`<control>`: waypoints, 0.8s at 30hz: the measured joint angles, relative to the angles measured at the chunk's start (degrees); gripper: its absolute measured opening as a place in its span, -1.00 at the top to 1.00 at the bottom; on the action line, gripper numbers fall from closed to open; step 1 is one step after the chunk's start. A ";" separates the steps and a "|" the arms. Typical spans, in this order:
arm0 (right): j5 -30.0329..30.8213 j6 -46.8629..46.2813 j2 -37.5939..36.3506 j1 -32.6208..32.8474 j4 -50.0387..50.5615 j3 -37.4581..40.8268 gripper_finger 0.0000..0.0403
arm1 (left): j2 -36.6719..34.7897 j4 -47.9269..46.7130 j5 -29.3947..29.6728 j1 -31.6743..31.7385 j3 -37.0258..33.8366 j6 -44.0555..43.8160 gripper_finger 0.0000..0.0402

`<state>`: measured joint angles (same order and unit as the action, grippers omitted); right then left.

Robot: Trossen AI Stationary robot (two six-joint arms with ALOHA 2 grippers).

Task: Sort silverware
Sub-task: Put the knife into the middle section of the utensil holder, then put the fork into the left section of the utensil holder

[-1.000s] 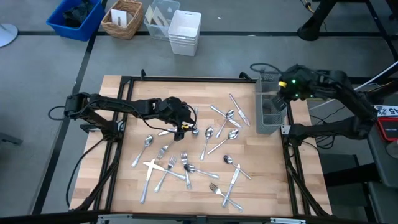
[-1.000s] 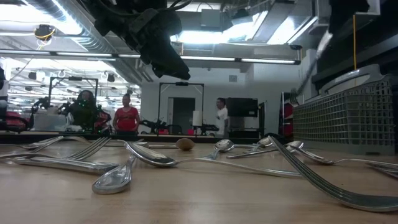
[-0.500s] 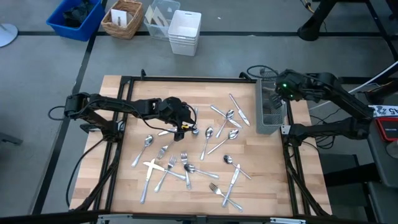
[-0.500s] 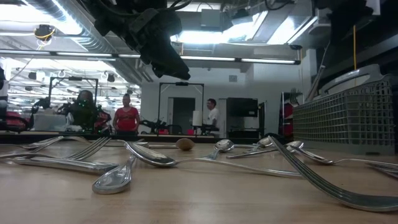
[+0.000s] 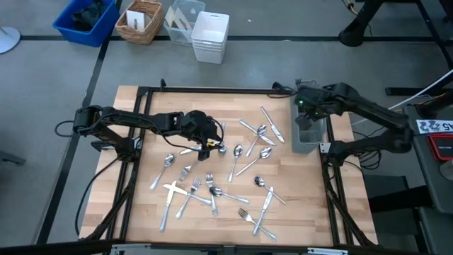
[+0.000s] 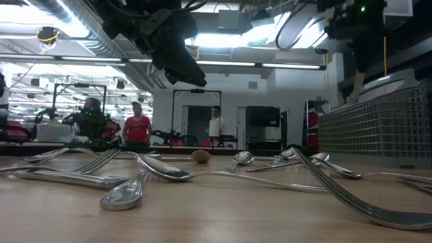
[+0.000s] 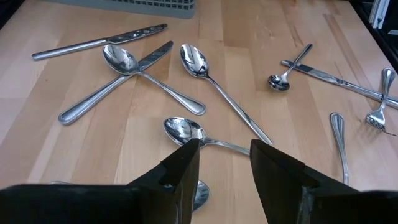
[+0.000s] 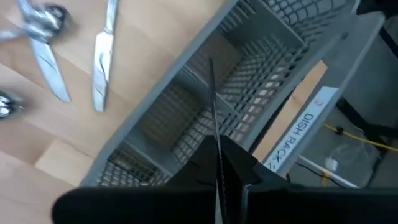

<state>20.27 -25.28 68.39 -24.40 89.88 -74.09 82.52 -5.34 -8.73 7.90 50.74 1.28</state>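
Observation:
Many pieces of silverware (image 5: pixel 233 170) (forks, spoons and knives) lie flat and scattered on the wooden table. My left gripper (image 5: pixel 212 139) hangs open a little above the table's middle left. In the left wrist view its fingers (image 7: pixel 224 168) stand on either side of a spoon (image 7: pixel 184 130) without touching it. My right gripper (image 5: pixel 306 112) is over the grey mesh caddy (image 5: pixel 309 131) at the table's far right. It is shut on one slim piece of silverware (image 8: pixel 214 118), seen edge-on. I cannot tell which kind it is. My right gripper pinches the slim piece (image 8: pixel 217 158) between its two fingers, which come steeply from above. The piece sticks out along the fingers and points down. Its free end (image 8: pixel 211 65) is over a compartment of the caddy; I cannot tell whether it touches the mesh.
The caddy (image 8: pixel 186 106) has several compartments, and a "DISH RACK" label shows on its side. Beyond the table's far edge stand a blue bin (image 5: pixel 86 20), a wicker basket (image 5: pixel 140 21) and white tubs (image 5: pixel 210 35). People stand far behind the table (image 6: pixel 137 125).
My right gripper has moved down above the caddy. It has tipped more steeply downward and stayed shut on the slim piece. That piece has sunk toward the caddy.

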 joint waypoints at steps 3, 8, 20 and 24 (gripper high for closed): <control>-0.42 0.00 1.14 0.00 0.16 1.27 0.93 | 0.00 0.00 0.00 0.00 0.00 0.12 0.33; -0.44 0.01 2.78 0.00 0.12 1.63 0.82 | 0.00 -0.04 0.00 0.00 0.00 0.20 0.33; -0.76 0.02 3.18 0.00 0.14 1.63 0.58 | -0.43 -0.89 0.02 0.00 -0.02 -1.73 0.33; -4.68 0.02 3.18 0.00 0.14 1.63 0.57 | -2.97 -4.24 -0.02 0.00 -0.02 -3.67 0.33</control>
<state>15.59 -25.26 71.57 -24.40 90.02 -72.47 79.55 -9.59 -8.75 7.90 50.72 -2.39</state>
